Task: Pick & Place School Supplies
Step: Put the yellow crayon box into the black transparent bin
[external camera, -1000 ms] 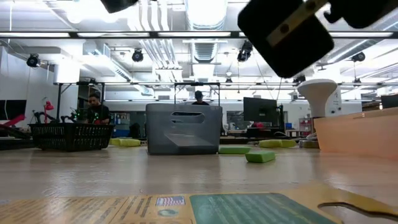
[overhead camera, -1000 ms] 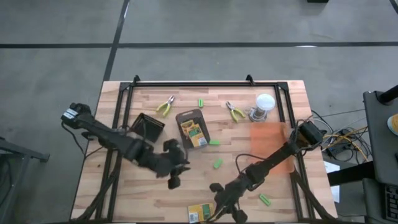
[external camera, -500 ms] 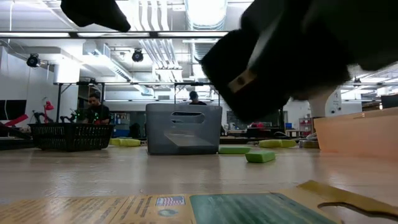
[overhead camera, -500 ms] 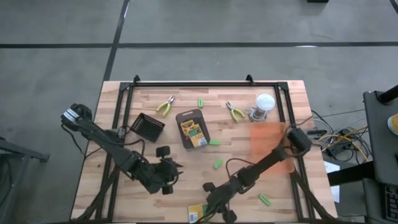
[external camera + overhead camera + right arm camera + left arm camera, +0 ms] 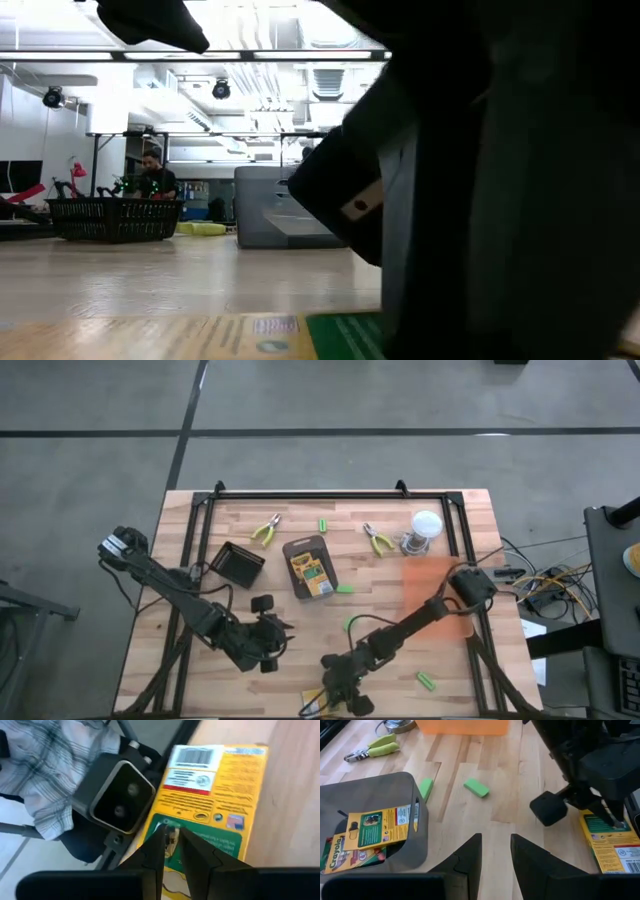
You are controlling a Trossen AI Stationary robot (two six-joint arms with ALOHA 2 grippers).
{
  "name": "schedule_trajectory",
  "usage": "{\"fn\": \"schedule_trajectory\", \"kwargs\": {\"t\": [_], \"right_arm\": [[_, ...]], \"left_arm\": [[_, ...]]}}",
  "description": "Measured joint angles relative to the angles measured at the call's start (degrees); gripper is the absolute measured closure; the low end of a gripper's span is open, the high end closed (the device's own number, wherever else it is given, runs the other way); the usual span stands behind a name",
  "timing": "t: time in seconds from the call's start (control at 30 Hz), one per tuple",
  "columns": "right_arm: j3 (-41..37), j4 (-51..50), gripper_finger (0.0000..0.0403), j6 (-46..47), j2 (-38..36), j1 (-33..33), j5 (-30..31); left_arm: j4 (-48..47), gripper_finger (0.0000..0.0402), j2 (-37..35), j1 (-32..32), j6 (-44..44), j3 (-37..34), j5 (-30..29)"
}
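Note:
A yellow-and-green crayon box lies flat at the table's near edge, beside the low camera. My right gripper is slightly open and slants down just over the box's green end. My left gripper hangs open above bare wood left of it, holding nothing. Two more crayon boxes lie in the dark grey tray. Green sticks and two pliers lie loose on the table. My right gripper's slightly open fingertips stand over the green end of the crayon box, slanting down from the table's far right. I cannot tell whether they touch it. The box lies flat on the table.
A clear jar with a white lid and an orange sheet are at the right. A small black basket sits left of the tray. A black frame rail runs along the far edge. The right arm blocks the low view's right half.
My right gripper has gone down and toward the table's near-left, coming in over the crayon box at the near edge; in the low view it now fills the right side. My left gripper sank and shifted toward the near-left, then kept still. Nothing on the table has moved.

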Motion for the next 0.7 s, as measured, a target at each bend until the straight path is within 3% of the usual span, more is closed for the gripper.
{"fn": "schedule_trajectory", "kwargs": {"t": [0.3,0.7], "right_arm": [[0.1,-2.7,0.0346,-1.7,-0.3,-3.3,0.3],[0.3,-13.3,0.0346,-4.5,-1.0,-8.1,7.5]], "left_arm": [[0.0,0.0293,0.0,0.0,1.3,0.0,0.0],[0.0,0.0293,0.0,0.0,2.9,0.0,0.0]]}}
